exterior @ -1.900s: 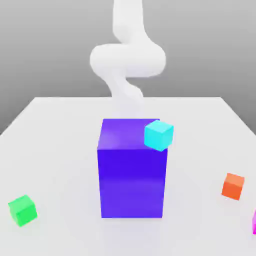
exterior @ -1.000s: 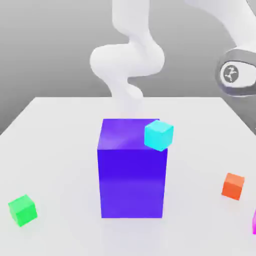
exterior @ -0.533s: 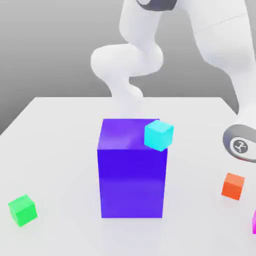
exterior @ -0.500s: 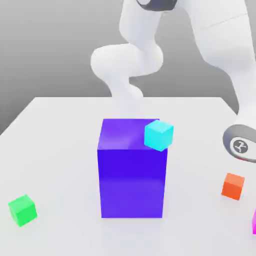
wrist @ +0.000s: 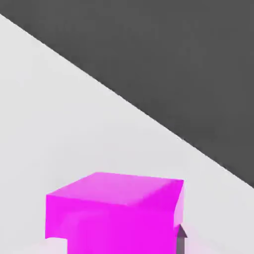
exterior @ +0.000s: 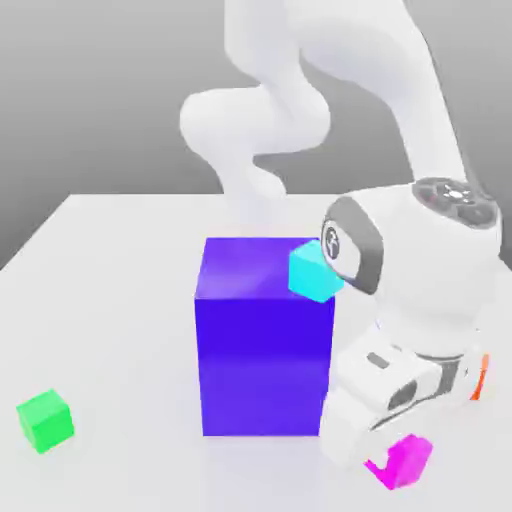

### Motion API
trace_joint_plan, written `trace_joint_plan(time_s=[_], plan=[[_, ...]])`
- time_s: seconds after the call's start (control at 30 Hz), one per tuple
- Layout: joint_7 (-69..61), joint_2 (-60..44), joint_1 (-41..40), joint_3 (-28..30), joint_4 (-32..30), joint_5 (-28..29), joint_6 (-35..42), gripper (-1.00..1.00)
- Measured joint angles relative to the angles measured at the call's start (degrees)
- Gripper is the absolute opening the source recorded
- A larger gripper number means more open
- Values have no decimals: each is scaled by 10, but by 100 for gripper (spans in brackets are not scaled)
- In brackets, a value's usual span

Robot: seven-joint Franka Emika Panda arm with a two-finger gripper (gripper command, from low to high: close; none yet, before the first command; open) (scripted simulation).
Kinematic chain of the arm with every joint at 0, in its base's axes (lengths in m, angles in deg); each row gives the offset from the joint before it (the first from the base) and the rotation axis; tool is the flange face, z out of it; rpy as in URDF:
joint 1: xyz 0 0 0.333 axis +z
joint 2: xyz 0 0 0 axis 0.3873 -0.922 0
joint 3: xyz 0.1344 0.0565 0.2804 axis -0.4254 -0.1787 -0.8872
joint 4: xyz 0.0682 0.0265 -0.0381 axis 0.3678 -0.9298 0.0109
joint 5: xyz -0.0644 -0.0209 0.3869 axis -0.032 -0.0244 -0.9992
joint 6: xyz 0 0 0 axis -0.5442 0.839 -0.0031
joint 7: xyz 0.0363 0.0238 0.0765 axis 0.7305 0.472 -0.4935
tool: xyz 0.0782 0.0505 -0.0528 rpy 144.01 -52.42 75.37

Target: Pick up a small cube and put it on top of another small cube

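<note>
Exterior view: the white arm bends down at the 4 o'clock side of the tall blue block (exterior: 263, 340), its hand low over the desk (exterior: 110, 300). The pink cube (exterior: 401, 461) is held in the hand's fingers, near 5 o'clock of the block. A cyan cube (exterior: 314, 272) rests on the block's top corner, at the exterior view's right. A green cube (exterior: 45, 420) lies well apart at 8 o'clock. A sliver of orange cube (exterior: 481, 377) peeks out behind the arm's wrist.

Hand view: the pink cube (wrist: 116, 211) seen close, with the white desk (wrist: 59, 124) behind it. One dark fingertip (wrist: 181, 237) stands just beside its face; a pale shape overlaps the opposite lower corner.

Claw (exterior: 385, 455): fingers hold the cube.
</note>
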Motion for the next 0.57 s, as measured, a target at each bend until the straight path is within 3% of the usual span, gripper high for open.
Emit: trace_joint_plan(time_s=[0.33, 0.43, 0.47, 0.57], plan=[[112, 77, -144, 152, -84, -75, -13, -100], [117, 34, -201, 184, -79, -137, -50, -100], [110, 7, -227, 182, -73, -166, -68, 100], [110, 7, -227, 182, -73, -166, -68, 100]])
